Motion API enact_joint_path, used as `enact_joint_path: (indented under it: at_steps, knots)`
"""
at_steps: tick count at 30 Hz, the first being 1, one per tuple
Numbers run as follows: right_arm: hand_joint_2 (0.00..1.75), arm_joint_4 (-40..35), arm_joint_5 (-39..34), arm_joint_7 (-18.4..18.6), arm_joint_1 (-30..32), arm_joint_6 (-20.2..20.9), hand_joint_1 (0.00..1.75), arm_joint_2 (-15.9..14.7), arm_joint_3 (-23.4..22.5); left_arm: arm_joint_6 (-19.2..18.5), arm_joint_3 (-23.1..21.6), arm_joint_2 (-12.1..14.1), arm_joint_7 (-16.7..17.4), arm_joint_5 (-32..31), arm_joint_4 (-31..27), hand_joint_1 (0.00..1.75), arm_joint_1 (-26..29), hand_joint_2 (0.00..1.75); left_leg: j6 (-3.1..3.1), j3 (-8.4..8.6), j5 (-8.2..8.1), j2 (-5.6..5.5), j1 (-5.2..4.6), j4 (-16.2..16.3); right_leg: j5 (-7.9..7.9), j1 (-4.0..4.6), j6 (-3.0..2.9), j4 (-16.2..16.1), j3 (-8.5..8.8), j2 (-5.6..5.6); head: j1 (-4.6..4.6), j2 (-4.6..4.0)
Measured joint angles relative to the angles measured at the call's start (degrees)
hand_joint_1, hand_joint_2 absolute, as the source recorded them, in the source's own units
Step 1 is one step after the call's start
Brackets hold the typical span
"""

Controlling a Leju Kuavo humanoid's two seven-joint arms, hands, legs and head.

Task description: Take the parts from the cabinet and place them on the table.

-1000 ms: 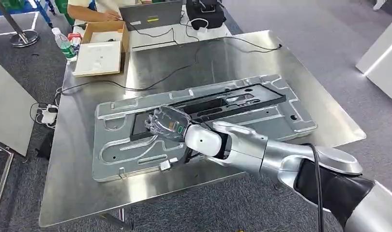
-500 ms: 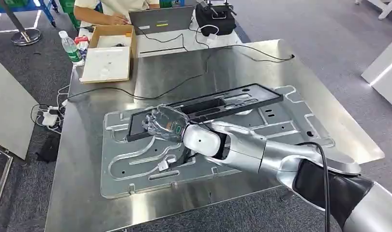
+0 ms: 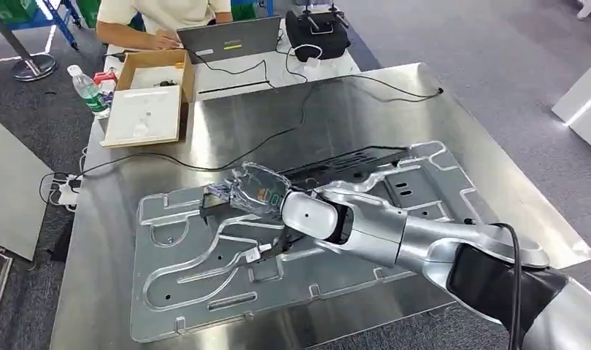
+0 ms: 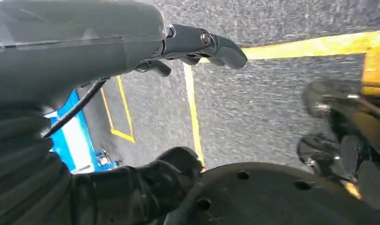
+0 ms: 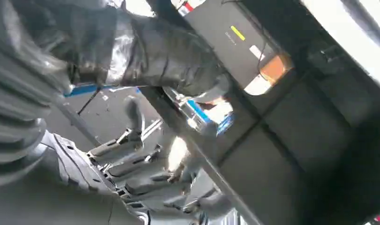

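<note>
Since a second ago the black frame part (image 3: 329, 162) has tipped up: it lay flat across the grey metal panel (image 3: 205, 262) then, and now I see it edge-on, raised at a slant above that panel. My whole head view has shifted too, so the camera has moved and I cannot read the panel's own change of place from it.

My right hand (image 3: 252, 191), wrapped in a clear plastic cover, grasps the near end of the black frame part; in the right wrist view the thumb and darker fingers (image 5: 141, 51) are closed over its dark bar (image 5: 197, 154). The far end of the part reaches toward the panel's far right corner. The silver right arm (image 3: 395, 233) crosses over the panel from the lower right.

My left hand (image 4: 197, 44) hangs over grey carpet marked with yellow lines, fingers apart and holding nothing.

The grey metal panel lies flat on the steel surface (image 3: 336, 102), taking up most of the near half. A black cable (image 3: 278, 135) runs across the surface beyond it. Further back sit an open cardboard box (image 3: 147, 91), a water bottle (image 3: 87, 89) and a laptop (image 3: 230, 40), with a seated person (image 3: 154, 14) behind.
</note>
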Motion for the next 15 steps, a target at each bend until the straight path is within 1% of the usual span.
enact_joint_path:
  at_steps: [1, 2, 3, 4, 5, 6, 7, 8, 9, 13, 15]
  knots:
    - [0.0, 0.35, -0.15, -0.02, 0.05, -0.29, 0.0, -0.02, 0.02, 0.02, 0.0, 0.0, 0.31, 0.02, 0.0, 0.0, -0.12, 0.0, 0.22, -0.3, -3.08, 0.06, -0.47, 0.14, -0.1, 0.18, 0.23, 0.17, 0.23, 0.09, 0.0, 0.0]
    - [0.0, 0.52, -0.33, 0.0, 0.05, -0.48, 0.0, -0.02, 0.0, 0.11, 0.02, 0.0, 0.33, 0.19, 0.0, 0.0, -0.3, 0.0, 0.72, 0.07, -3.27, -0.04, -0.53, -0.06, -0.33, 0.2, 0.68, 0.25, -0.15, 0.17, -0.04, 0.02]
    - [0.0, 0.66, -0.44, -0.07, 0.23, -0.59, 0.0, -0.02, 0.0, 0.17, 0.04, 0.0, 0.33, 0.35, 0.0, 0.0, -0.19, 0.0, 1.12, 0.12, -1.15, -0.04, -0.54, -0.36, -0.55, 0.22, 1.02, 0.24, 0.0, 0.11, 0.02, 0.0]
    - [0.0, 0.7, -0.5, -0.09, 0.23, -0.64, 0.0, -0.02, -0.04, 0.24, 0.09, -0.02, 0.35, 0.44, 0.0, 0.0, -0.01, 0.0, 1.01, 0.37, -0.68, -0.01, -0.34, -0.6, -0.71, 0.42, 0.91, 0.41, 0.22, 0.1, 0.02, 0.0]
    - [0.0, 0.77, -0.59, -0.07, 0.11, -0.68, 0.0, -0.07, -0.18, 0.31, 0.13, -0.11, 0.35, 0.52, 0.0, 0.0, 0.02, 0.0, 0.58, 0.34, -0.46, 0.06, -0.24, -0.67, -0.47, 0.54, 0.39, 0.18, 0.26, 0.1, 0.02, 0.0]
    - [0.0, 0.79, -0.7, -0.09, -0.02, -0.72, 0.0, -0.09, -0.24, 0.33, 0.18, -0.13, 0.37, 0.57, 0.0, 0.0, -0.04, 0.0, 0.6, 0.3, -0.44, 0.0, -0.39, -0.75, -0.53, 0.39, 0.47, 0.15, 0.25, 0.05, 0.0, 0.0]
    - [0.0, 0.81, -0.81, -0.09, -0.02, -0.72, 0.0, -0.11, -0.28, 0.35, 0.22, -0.15, 0.44, 0.59, 0.0, 0.0, -0.07, 0.0, 0.76, 0.31, -0.55, -0.04, -0.46, -0.72, -0.56, 0.37, 0.52, 0.01, 0.34, 0.02, 0.0, 0.0]
    - [0.0, 0.81, -0.88, -0.13, -0.02, -0.7, 0.0, -0.11, -0.35, 0.42, 0.26, -0.13, 0.53, 0.59, 0.0, 0.0, -0.14, 0.0, 0.88, 0.29, -0.65, -0.06, -0.56, -0.63, -0.56, 0.32, 0.71, -0.27, 0.47, -0.02, 0.05, 0.0]
    - [0.0, 0.79, -0.94, -0.15, -0.06, -0.68, 0.0, -0.11, -0.44, 0.57, 0.28, -0.13, 0.55, 0.59, 0.0, 0.0, -0.23, 0.0, 1.09, 0.28, -0.76, -0.07, -0.59, -0.62, -0.56, 0.27, 1.07, -0.39, 0.55, -0.06, 0.0, 0.02]
    - [0.0, 0.72, -1.53, -0.39, -0.21, -0.51, 0.0, -0.09, -0.63, 0.59, 0.42, -0.13, 0.68, 0.59, 0.0, 0.0, -0.28, 0.0, 1.67, 0.32, -1.03, -0.08, -0.83, -0.5, -0.64, -0.01, 1.88, -0.58, 0.78, -0.06, 0.02, 0.0]
    - [0.0, 0.52, -1.66, -0.44, -0.21, -0.44, 0.0, -0.07, -0.68, 0.59, 0.46, -0.13, 0.68, 0.59, 0.0, 0.0, -0.28, 0.0, 2.07, 0.31, -1.18, -0.08, -1.02, -0.42, -0.69, -0.19, 2.25, -0.61, 0.81, -0.06, 0.02, 0.02]
